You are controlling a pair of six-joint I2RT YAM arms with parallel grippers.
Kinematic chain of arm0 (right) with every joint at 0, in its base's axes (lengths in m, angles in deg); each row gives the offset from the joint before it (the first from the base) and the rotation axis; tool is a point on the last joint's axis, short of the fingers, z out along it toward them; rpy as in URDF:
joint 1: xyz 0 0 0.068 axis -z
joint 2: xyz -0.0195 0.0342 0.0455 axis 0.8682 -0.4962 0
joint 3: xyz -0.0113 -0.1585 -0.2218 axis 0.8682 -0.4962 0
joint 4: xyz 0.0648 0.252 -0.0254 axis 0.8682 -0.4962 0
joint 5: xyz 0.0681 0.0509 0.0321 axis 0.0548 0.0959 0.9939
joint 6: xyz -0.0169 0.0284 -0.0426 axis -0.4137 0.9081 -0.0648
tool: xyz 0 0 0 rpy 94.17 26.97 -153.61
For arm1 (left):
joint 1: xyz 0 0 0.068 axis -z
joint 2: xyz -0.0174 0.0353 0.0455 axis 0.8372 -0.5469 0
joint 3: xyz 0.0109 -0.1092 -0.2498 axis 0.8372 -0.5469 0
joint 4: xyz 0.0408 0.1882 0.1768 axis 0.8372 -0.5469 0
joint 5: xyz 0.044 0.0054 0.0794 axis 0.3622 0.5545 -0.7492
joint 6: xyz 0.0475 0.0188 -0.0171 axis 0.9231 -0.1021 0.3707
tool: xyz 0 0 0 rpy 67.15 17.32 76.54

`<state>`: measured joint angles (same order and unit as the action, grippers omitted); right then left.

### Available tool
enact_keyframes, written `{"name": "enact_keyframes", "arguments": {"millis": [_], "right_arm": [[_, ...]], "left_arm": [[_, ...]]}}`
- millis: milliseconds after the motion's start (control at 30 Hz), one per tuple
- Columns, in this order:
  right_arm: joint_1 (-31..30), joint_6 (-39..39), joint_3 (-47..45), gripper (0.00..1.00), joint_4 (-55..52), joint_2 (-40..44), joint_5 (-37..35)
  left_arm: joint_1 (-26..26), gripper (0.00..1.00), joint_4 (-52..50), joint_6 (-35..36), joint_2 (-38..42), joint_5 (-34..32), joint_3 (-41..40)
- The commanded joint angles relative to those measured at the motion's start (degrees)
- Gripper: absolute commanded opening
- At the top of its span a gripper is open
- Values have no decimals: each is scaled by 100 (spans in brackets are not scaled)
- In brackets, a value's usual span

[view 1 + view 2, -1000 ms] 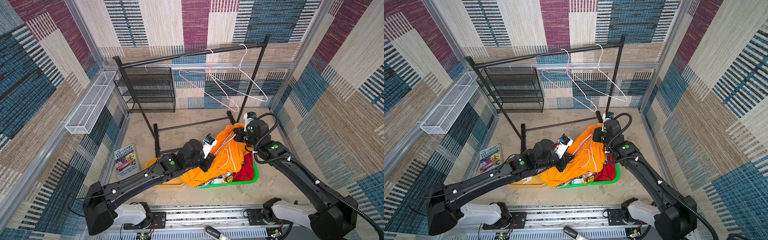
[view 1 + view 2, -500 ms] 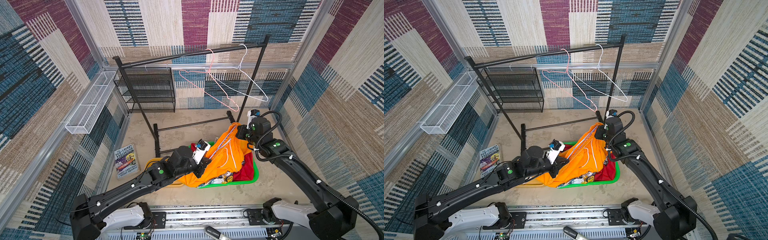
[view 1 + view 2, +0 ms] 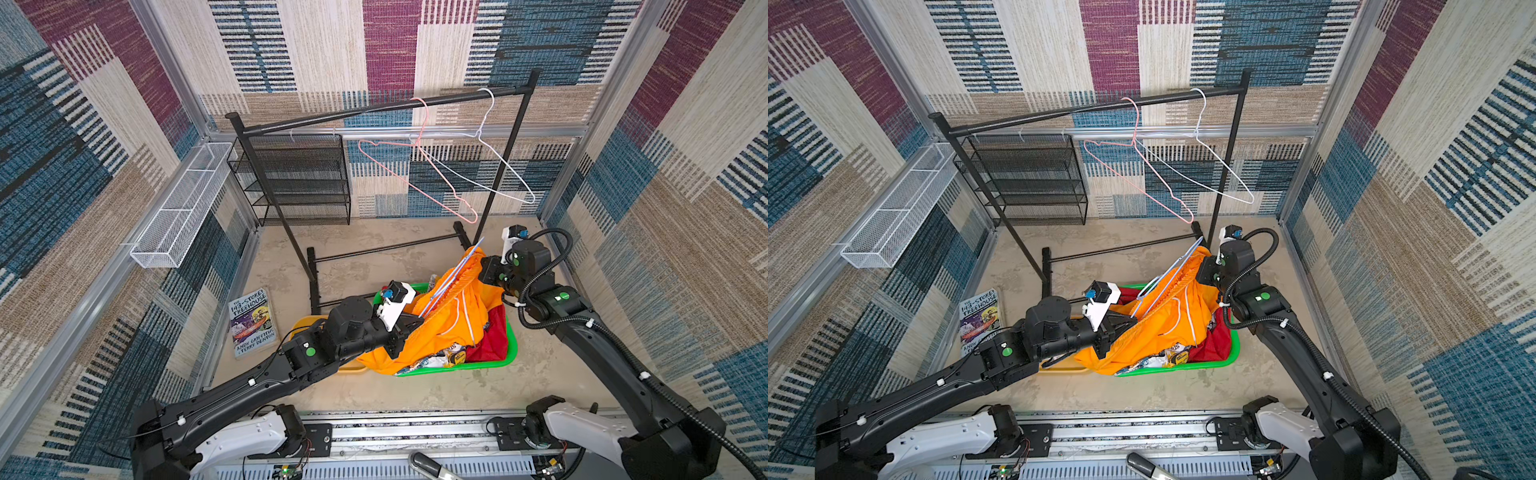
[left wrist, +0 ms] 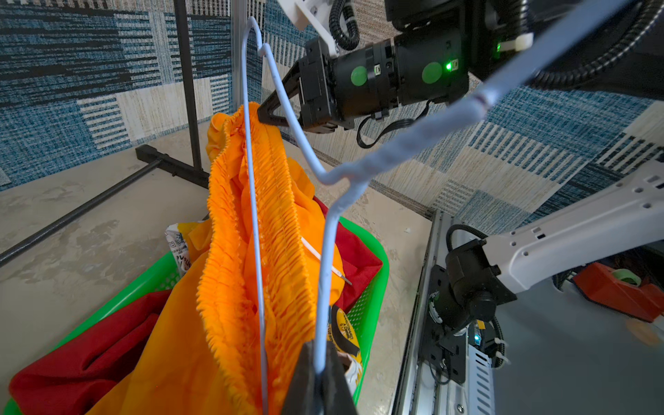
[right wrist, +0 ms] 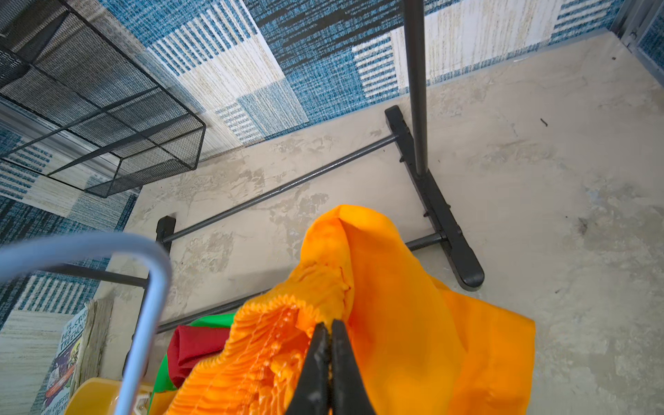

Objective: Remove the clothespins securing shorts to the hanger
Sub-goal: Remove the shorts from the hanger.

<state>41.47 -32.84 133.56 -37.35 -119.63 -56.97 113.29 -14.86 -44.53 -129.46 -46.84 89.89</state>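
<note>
The left gripper [image 4: 318, 363] is clamped on the pale blue hanger [image 4: 325, 251], and since a second ago its wrist has drawn back and a little higher. The right gripper [image 5: 329, 325] stays pinched on the gathered waistband of the orange shorts [image 3: 440, 332]. These hang stretched between the two above the green basket [image 3: 509, 349], where the red shorts [image 3: 492, 345] lie.

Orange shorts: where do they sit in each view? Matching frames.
Top view: orange shorts right of centre, draped over the green basket.
Top view: near centre, same drape.
Left wrist: mid-frame, pleated waistband beside the hanger.
Right wrist: foreground, filling the middle.
Shared landmark: green basket, in all four.
</note>
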Motion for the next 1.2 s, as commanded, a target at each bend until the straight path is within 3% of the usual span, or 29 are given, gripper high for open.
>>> {"name": "enact_keyframes", "arguments": {"millis": [0,367,700,1000,1167], "right_arm": [[11,-79,-224,2,293,230,30],[-9,-31,-921,3,696,762,737],[-62,14,-1265,3,806,928,650],[-71,33,-1602,3,905,961,475],[-64,-50,-1631,3,953,871,386]], "left_arm": [[27,0,268,220,-145,288,250],[35,0,481,95,-1104,229,1312],[34,0,353,23,-1982,44,2468],[48,0,-711,-187,-2712,360,4197],[56,0,-1478,-370,-2682,267,4757]]}}
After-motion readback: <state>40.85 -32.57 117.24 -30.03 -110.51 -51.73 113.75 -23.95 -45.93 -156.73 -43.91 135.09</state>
